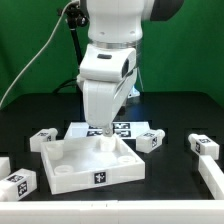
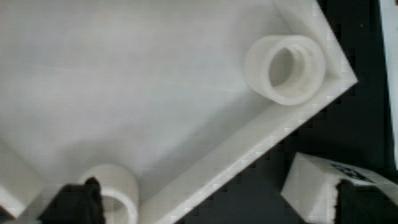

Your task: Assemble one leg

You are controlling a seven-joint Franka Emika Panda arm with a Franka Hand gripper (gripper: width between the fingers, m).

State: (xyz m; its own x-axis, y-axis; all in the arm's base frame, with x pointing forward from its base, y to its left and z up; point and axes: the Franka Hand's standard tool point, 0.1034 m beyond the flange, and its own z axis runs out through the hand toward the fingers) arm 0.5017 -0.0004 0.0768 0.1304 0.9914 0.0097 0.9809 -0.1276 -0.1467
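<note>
Hovering tool point(image 1: 104, 134) above white tray point(image 1: 95, 178).

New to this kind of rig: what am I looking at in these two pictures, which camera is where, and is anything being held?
The white machine is a robot arm ending in a two-finger gripper. One picture comes from a camera off the arm that sees the whole scene; the other from a camera on the wrist. On the dark table lies a large white square tray with round corner sockets; the gripper hangs over it. Small white tagged posts lie around it, such as the leg on the exterior view's right. The flat marker board behind the tray belongs to the rig. Nothing seems held; the gripper is open.
</note>
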